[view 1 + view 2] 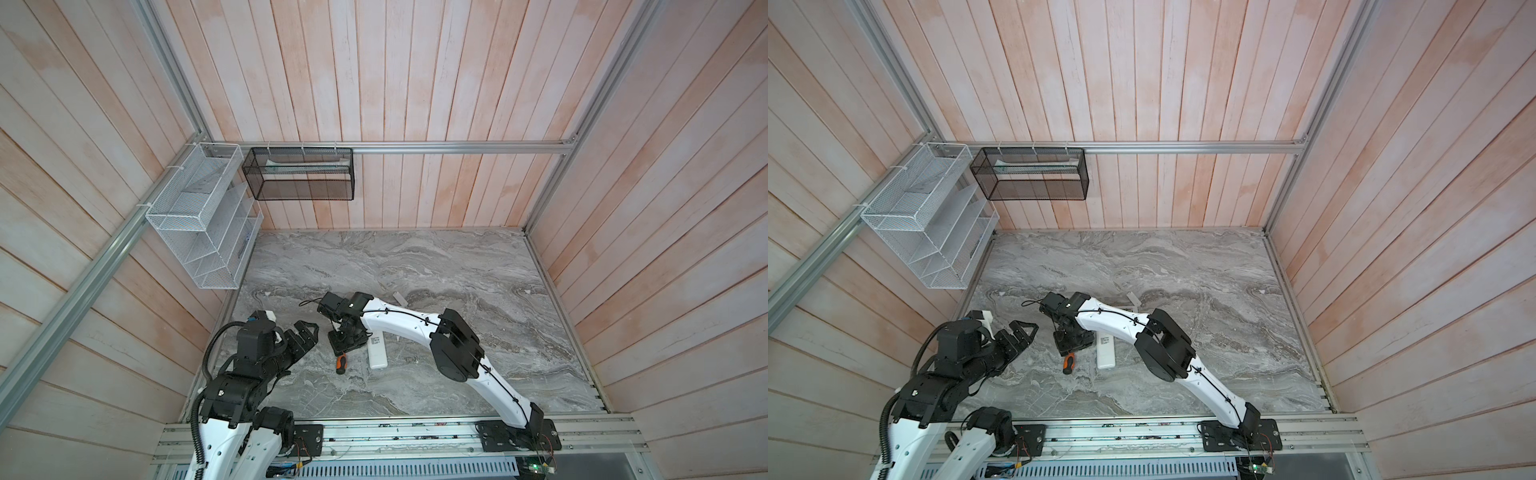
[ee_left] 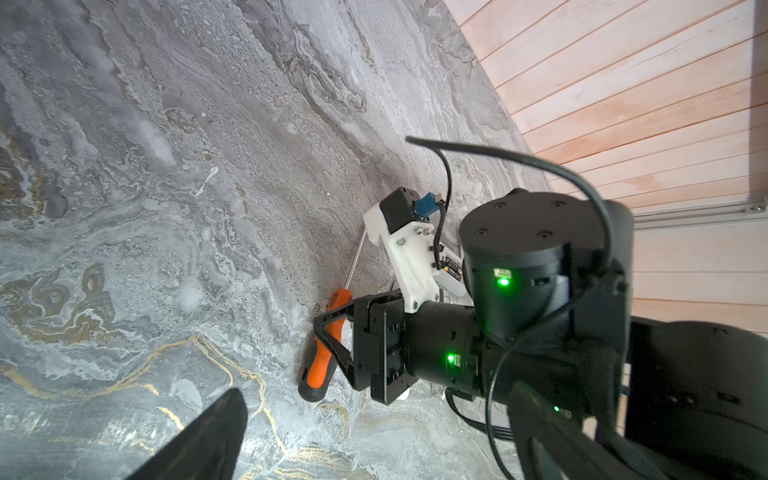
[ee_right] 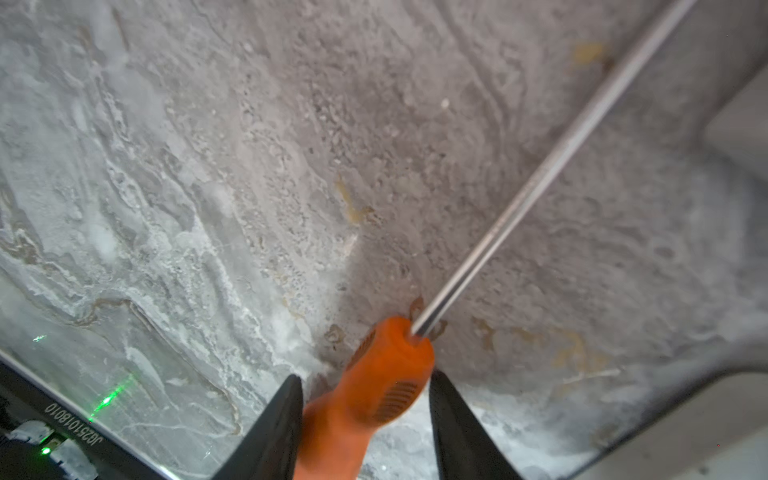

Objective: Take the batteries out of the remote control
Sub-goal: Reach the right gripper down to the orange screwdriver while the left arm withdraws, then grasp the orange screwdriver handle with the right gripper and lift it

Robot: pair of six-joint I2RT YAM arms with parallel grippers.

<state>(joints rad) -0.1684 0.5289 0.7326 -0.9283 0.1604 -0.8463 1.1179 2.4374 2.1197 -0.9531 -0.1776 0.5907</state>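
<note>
right gripper [image 3: 365,376] jaws flank orange-and-black-handled steel screwdriver [image 3: 386,361], clamp unconfirmed; advise centring on handle, closing squarely. left gripper [image 1: 309,330] spread.

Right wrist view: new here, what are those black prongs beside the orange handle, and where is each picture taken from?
Two robot arms work over a marble table. Two pictures look down from overhead; two come from wrist cameras. The prongs are the fingers of the right tool, one each side of the orange handle of the screwdriver, which lies on the table; a grip cannot be confirmed. The left tool hangs open. A white remote control lies beside the screwdriver. No batteries are visible.
</note>
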